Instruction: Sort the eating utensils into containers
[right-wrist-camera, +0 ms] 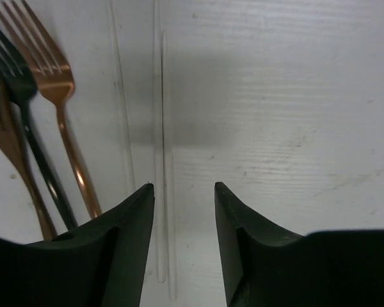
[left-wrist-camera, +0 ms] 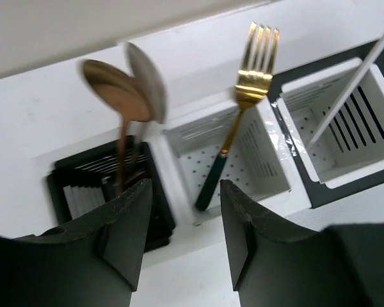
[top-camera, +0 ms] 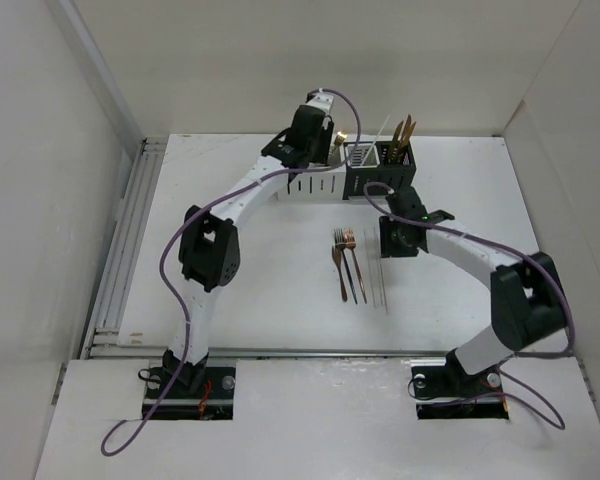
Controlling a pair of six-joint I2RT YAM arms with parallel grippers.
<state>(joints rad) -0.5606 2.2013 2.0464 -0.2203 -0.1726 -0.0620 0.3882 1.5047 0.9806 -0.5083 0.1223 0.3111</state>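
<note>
The left gripper (left-wrist-camera: 182, 233) hangs over the row of holders (top-camera: 306, 187) at the far side of the table (top-camera: 260, 300); its jaws stand partly apart with nothing between them. From its wrist view, the black holder (left-wrist-camera: 59, 178) at the left end of the row has two spoons (left-wrist-camera: 118, 96) standing in it, bowls up and blurred; the white holder (left-wrist-camera: 269, 163) next to it holds one gold fork (left-wrist-camera: 253, 70) with a dark handle, leaning, tines up, its handle end on the perforated floor; the next holder along (left-wrist-camera: 365, 163), pale inside and black outside, has a thin white stick (left-wrist-camera: 352, 86) leaning in it. In the overhead view the holder at the right end of the row (top-camera: 402, 178) has several copper pieces (top-camera: 407, 132) standing upright in it.

The right gripper (right-wrist-camera: 184, 233) is low over the table on the near side of the row, toward its right end; its jaws are partly apart and grip nothing. Thin pale sticks (right-wrist-camera: 158, 160) lie flat on the table under the gap, close to the left finger (right-wrist-camera: 125, 249); whether it touches them I cannot tell. Just left of the sticks three forks lie side by side, tines toward the row: a copper fork (right-wrist-camera: 54, 83), a dark fork (right-wrist-camera: 19, 96), and another copper fork (right-wrist-camera: 6, 137) partly cut off by the picture's edge.
</note>
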